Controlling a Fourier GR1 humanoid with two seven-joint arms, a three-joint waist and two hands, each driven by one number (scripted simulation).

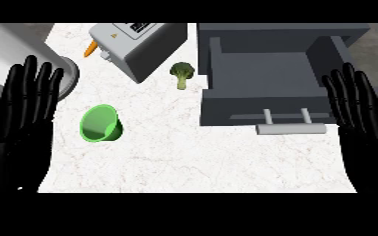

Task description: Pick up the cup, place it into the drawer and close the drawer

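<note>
While the green cup (100,124) lies untouched beside the open drawer (258,75), both hands, left hand (29,105) and right hand (356,107), rest flat-fingered, empty; everything remains undone.

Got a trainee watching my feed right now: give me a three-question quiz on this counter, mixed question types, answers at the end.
1. True or false: the green cup already sits inside the drawer.
2. Multiple choice: what lies between the toaster and the drawer? A) carrot B) broccoli C) spoon
3. Fill in: the left hand and right hand both rest near the view's edges with fingers ____.

Key
1. False. The cup stands on the counter, upright, left of the open drawer.
2. B. The broccoli is there; the carrot pokes out at the toaster's far left.
3. Straight, holding nothing.
</note>
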